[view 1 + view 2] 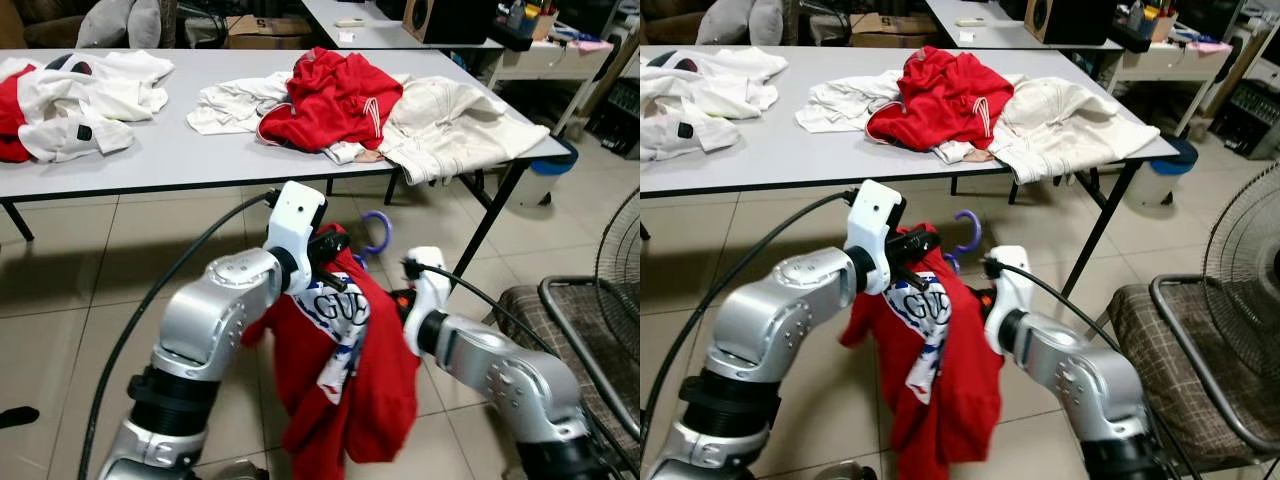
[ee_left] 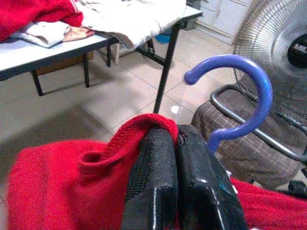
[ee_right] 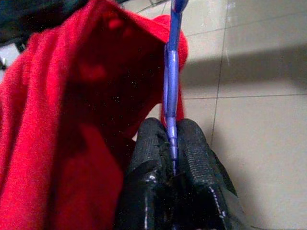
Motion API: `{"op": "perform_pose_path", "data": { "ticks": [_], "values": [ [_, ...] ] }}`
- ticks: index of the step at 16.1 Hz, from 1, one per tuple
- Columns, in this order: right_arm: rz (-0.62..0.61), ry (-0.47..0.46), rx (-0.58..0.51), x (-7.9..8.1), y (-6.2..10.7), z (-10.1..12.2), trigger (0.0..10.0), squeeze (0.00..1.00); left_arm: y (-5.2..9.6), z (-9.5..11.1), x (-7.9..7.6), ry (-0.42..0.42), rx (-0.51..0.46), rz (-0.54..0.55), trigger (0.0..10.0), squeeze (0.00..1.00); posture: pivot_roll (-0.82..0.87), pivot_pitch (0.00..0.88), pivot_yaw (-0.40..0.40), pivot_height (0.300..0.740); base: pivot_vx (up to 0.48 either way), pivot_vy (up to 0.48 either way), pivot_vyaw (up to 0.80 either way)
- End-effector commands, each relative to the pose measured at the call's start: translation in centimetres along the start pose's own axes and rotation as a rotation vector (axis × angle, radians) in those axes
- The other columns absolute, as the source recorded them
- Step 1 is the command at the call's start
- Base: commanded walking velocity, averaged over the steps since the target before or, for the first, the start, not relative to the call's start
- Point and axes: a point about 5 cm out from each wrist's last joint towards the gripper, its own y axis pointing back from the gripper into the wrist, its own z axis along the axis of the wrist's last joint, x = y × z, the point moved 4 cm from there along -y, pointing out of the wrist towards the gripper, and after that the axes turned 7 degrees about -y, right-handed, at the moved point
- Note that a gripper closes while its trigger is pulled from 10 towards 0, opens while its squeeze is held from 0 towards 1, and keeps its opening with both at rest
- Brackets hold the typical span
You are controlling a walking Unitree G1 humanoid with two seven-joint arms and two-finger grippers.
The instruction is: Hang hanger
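A red shirt with a white and blue print hangs on a purple plastic hanger, low in front of the grey table. The hanger's hook sticks up above the collar. My left gripper is shut on the shirt's red collar just beside the hook. My right gripper is shut on the hanger's thin purple bar, with the red cloth draped beside it. In the left eye view the shirt hides the right fingertips.
A red garment and white clothes lie piled on the table, with more white clothes at its left end. A plaid chair with a metal frame and a standing fan are on the right. Tiled floor lies below.
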Motion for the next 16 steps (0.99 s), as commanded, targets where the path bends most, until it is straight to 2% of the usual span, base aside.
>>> {"op": "perform_pose_path", "data": {
  "ticks": [1,2,4,5,6,7,9,10,12,13,14,16],
  "values": [
    [0.009,-0.020,-0.054,-0.4,1.2,1.3,10.0,0.00,1.1,0.7,2.4,-0.028,-0.005,0.086,0.0,0.00,-0.04,0.000,-0.011,0.740,0.000,0.000,0.00],
    [-0.084,0.107,-0.013,-1.9,1.4,0.9,10.0,0.00,1.4,0.8,1.5,0.013,-0.015,0.009,0.0,0.00,-0.04,0.000,-0.009,0.740,0.000,0.000,0.00],
    [-0.105,0.012,-0.077,-2.8,1.7,1.6,10.0,0.00,2.1,2.1,0.3,0.096,-0.078,-0.089,0.0,0.00,-0.04,0.000,-0.005,0.740,0.000,0.000,0.00],
    [-0.164,0.092,-0.054,-3.7,1.9,1.5,10.0,0.00,2.4,2.7,-0.2,0.128,-0.109,-0.142,0.0,0.00,-0.04,0.000,-0.005,0.740,0.000,0.000,0.00],
    [-0.173,0.069,-0.066,-3.9,1.9,1.5,10.0,0.00,2.7,3.7,-0.8,0.179,-0.156,-0.200,0.0,0.00,-0.04,0.000,-0.005,0.740,0.000,0.000,0.00],
    [-0.175,0.093,-0.056,-3.9,1.9,1.4,10.0,0.00,2.9,4.1,-1.2,0.202,-0.177,-0.235,0.0,0.00,-0.04,0.000,-0.005,0.740,0.000,0.000,0.00],
    [-0.150,0.065,-0.077,-3.5,1.8,1.6,10.0,0.00,3.1,4.1,-1.5,0.194,-0.167,-0.261,0.0,0.00,-0.04,0.000,-0.005,0.740,0.000,0.000,0.00],
    [-0.204,0.112,-0.053,-4.3,1.8,1.3,10.0,0.00,3.3,4.2,-1.8,0.215,-0.172,-0.290,0.0,0.00,-0.05,0.000,-0.003,0.740,0.000,0.000,0.00],
    [-0.266,0.079,-0.070,-5.3,1.9,1.3,10.0,0.00,4.2,5.3,-2.5,0.288,-0.235,-0.377,0.0,0.00,-0.04,0.000,-0.002,0.740,0.000,0.000,0.00],
    [-0.283,0.056,-0.090,-5.8,2.0,1.6,10.0,0.00,5.2,6.4,-3.1,0.351,-0.308,-0.474,0.0,0.00,-0.04,0.000,-0.001,0.740,0.000,0.000,0.00],
    [-0.268,0.028,-0.108,-5.6,2.0,1.8,10.0,0.00,5.7,6.5,-3.3,0.356,-0.320,-0.508,0.0,0.00,-0.04,0.000,-0.001,0.740,0.000,0.000,0.00],
    [-0.197,-0.033,-0.146,-4.8,1.9,2.4,10.0,0.00,6.7,5.5,-4.0,0.307,-0.282,-0.592,0.0,0.00,-0.04,0.000,-0.002,0.740,0.000,0.000,0.00]
  ]
}}
